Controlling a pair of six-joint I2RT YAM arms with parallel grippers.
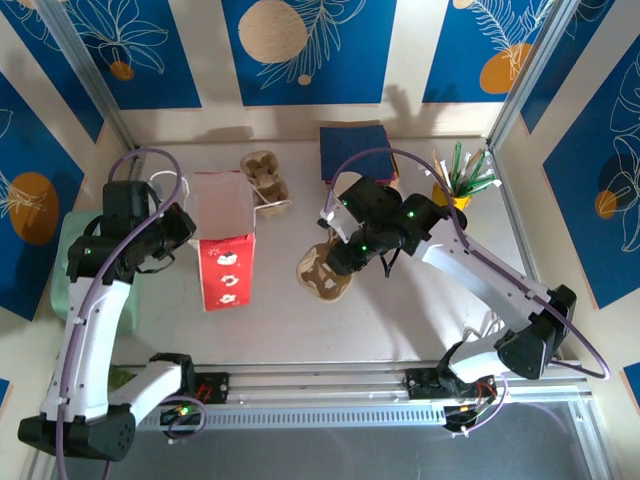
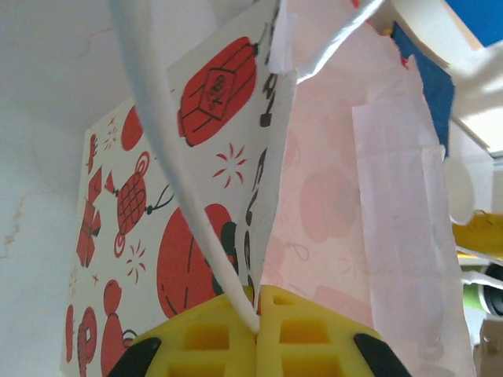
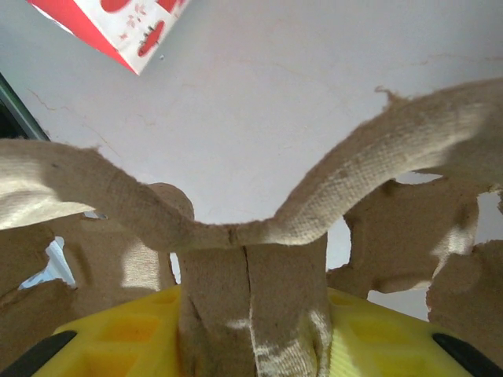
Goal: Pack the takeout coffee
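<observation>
No legible text or labels

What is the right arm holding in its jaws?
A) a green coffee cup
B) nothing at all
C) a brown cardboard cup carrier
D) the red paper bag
C: in the right wrist view the jaws are shut on the middle rib of the brown cardboard cup carrier, while the red paper bag stands apart, over by the left arm.

Smooth, matt paper bag [image 1: 226, 270] printed red and white, with a smooth white cord handle [image 2: 169, 157]. Rough, fibrous brown pulp cup carrier [image 3: 236, 228]. Matt, pale tabletop [image 1: 400, 310], faintly scuffed.
</observation>
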